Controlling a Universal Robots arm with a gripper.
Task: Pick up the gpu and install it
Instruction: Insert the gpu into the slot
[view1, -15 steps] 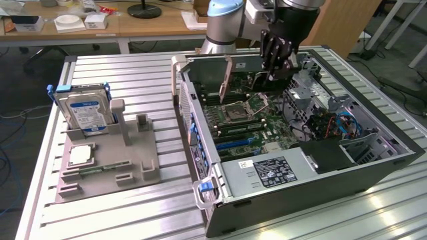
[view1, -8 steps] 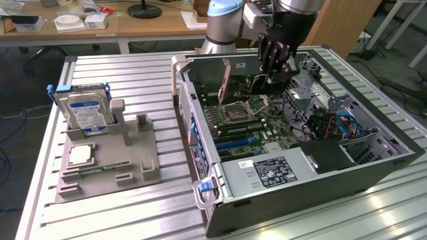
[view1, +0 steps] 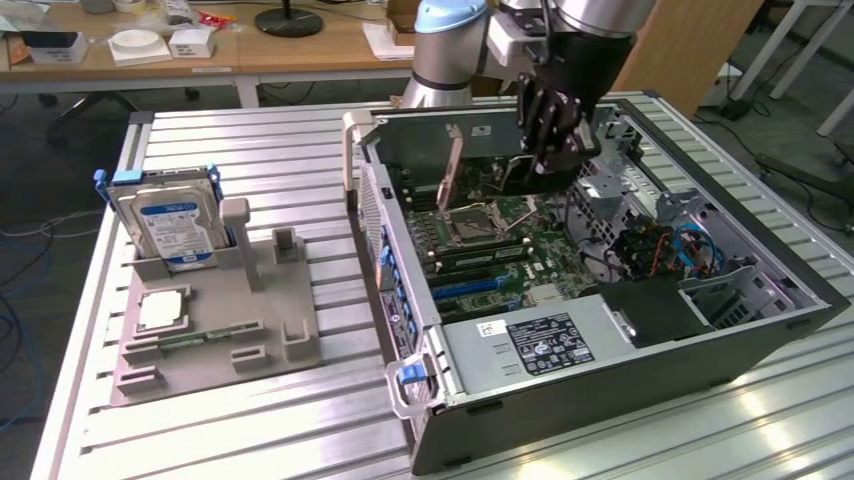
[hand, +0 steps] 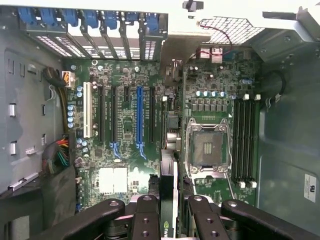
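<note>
My gripper (view1: 545, 168) hangs inside the open computer case (view1: 747, 340), above the motherboard (view1: 527, 245). It is shut on the gpu (hand: 168, 182), a thin dark card seen edge-on between the black fingers (hand: 145, 217) in the wrist view. The card's silver bracket end (hand: 175, 52) reaches toward the case's rear slot openings. In the exterior view the gpu's bracket stands upright as a slim strip. The card hovers between the blue expansion slot (hand: 139, 115) and the CPU socket (hand: 207, 150), and I cannot tell whether it touches the board.
A grey fixture (view1: 267, 330) on the exterior view's left carries a silver hard drive (view1: 167, 225), a CPU chip (view1: 160, 310) and a memory stick (view1: 200, 337). In the case are a power supply (view1: 534, 345), drive cage and cables (view1: 667, 250), and blue rear latches (hand: 90, 17).
</note>
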